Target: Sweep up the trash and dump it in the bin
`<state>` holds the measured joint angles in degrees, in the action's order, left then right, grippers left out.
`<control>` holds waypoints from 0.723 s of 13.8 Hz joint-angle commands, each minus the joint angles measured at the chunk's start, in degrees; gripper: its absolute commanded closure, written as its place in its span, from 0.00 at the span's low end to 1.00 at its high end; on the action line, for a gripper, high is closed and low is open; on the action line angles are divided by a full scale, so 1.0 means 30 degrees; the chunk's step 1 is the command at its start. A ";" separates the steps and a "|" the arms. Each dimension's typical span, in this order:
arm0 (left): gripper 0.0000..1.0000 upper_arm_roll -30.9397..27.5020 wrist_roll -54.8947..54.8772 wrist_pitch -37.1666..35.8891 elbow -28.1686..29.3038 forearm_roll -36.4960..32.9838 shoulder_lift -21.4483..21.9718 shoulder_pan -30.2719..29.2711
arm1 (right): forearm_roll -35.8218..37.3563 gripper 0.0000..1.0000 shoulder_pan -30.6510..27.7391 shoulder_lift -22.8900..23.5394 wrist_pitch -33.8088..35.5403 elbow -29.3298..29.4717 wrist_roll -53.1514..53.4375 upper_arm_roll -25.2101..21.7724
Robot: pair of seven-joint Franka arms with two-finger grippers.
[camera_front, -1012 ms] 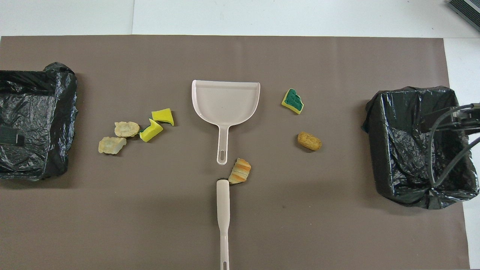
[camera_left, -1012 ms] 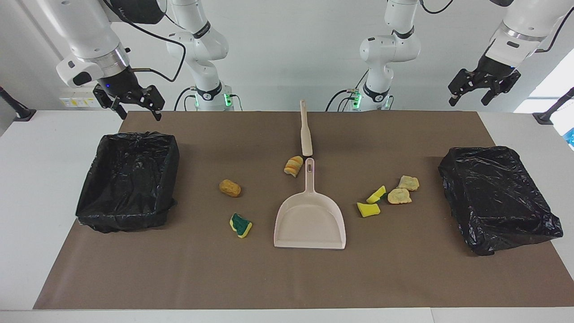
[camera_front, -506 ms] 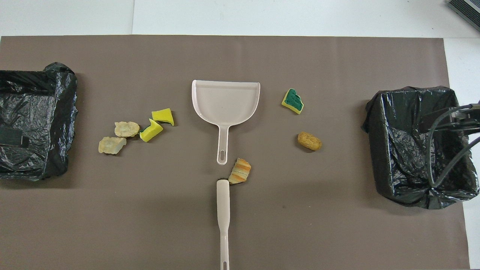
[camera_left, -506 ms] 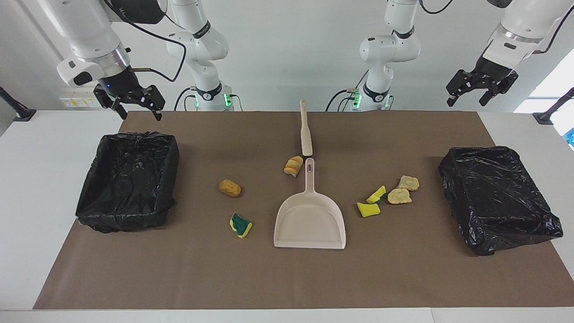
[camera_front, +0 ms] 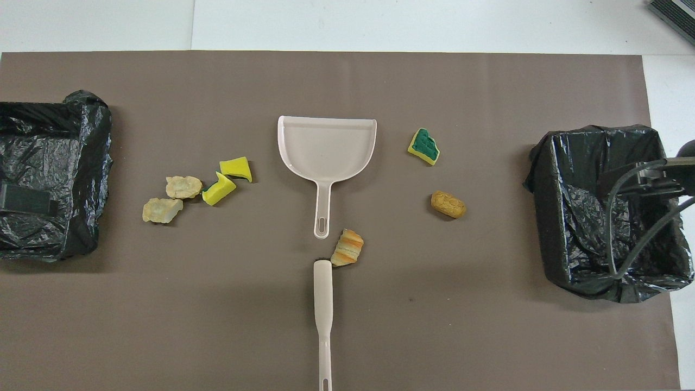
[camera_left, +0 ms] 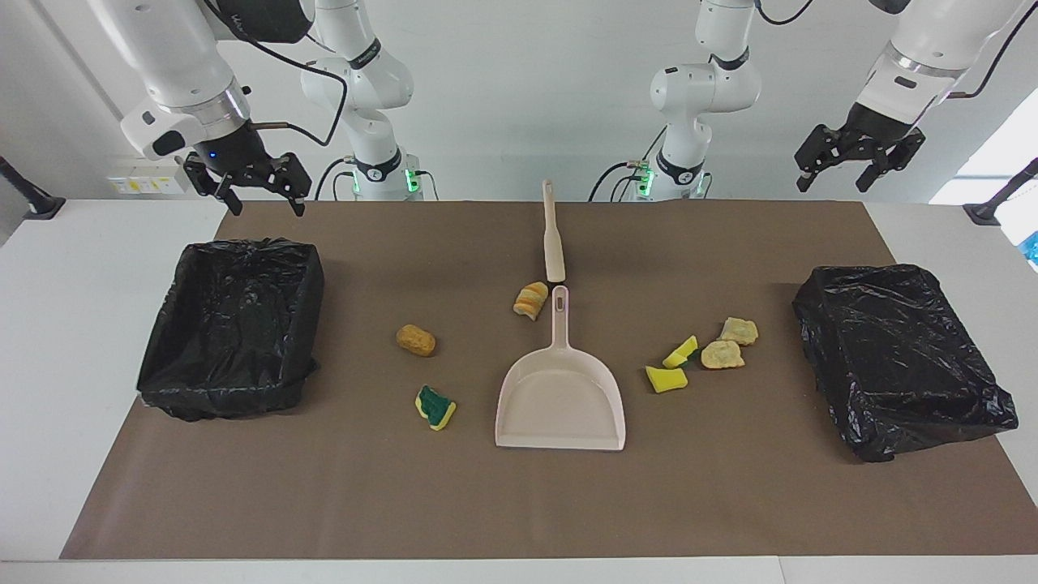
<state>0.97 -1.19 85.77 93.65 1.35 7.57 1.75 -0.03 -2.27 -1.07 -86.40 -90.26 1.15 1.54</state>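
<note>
The right gripper [camera_left: 259, 188] hangs in the air with its fingers spread apart and nothing between them, above the rim of the open bin lined with a black bag [camera_left: 231, 324] that stands at the right arm's end of the table. The left gripper [camera_left: 853, 162] is raised too, fingers apart and empty, over the second black-bagged bin at the left arm's end. Between the two grippers, well apart from both, the beige dustpan [camera_left: 561, 397] lies flat at the middle of the mat with its handle pointing toward the robots, and the beige brush handle [camera_left: 553, 235] lies in line with it, nearer to the robots, its end just short of the dustpan's handle tip. The trash is scattered on the mat around the dustpan: a striped bread-like lump [camera_left: 531, 300] just beside the dustpan's handle tip, a tan-brown lump [camera_left: 415, 340] and a green-backed yellow sponge piece [camera_left: 435, 407] toward the right gripper's bin, and, toward the left gripper's bin, two yellow sponge pieces [camera_left: 673, 367] close together with two pale bread-like lumps [camera_left: 728, 344] just beside them. None of the scraps lies in the dustpan or in either bin
</note>
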 commanded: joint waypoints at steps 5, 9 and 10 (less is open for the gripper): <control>0.00 -0.0088 0.1740 0.0442 0.5745 0.0165 0.3361 0.4389 | -0.0311 0.00 -0.0062 -0.0261 -0.1051 -0.0675 -0.0731 0.0337; 0.00 -0.0088 0.4602 0.2132 0.8240 0.0194 0.3747 0.7962 | -0.0340 0.00 -0.0033 0.0557 -0.2719 -0.1173 -0.0970 0.0806; 0.00 -0.0088 0.5977 0.3128 0.8796 0.0224 0.3689 0.8841 | -0.0340 0.00 -0.0062 0.0937 -0.2955 -0.1145 -0.0970 0.1009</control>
<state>1.75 10.81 89.53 114.70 1.58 16.83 23.17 -0.04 -1.85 0.12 -92.87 -92.77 -0.31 3.53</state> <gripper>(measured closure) 0.000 0.000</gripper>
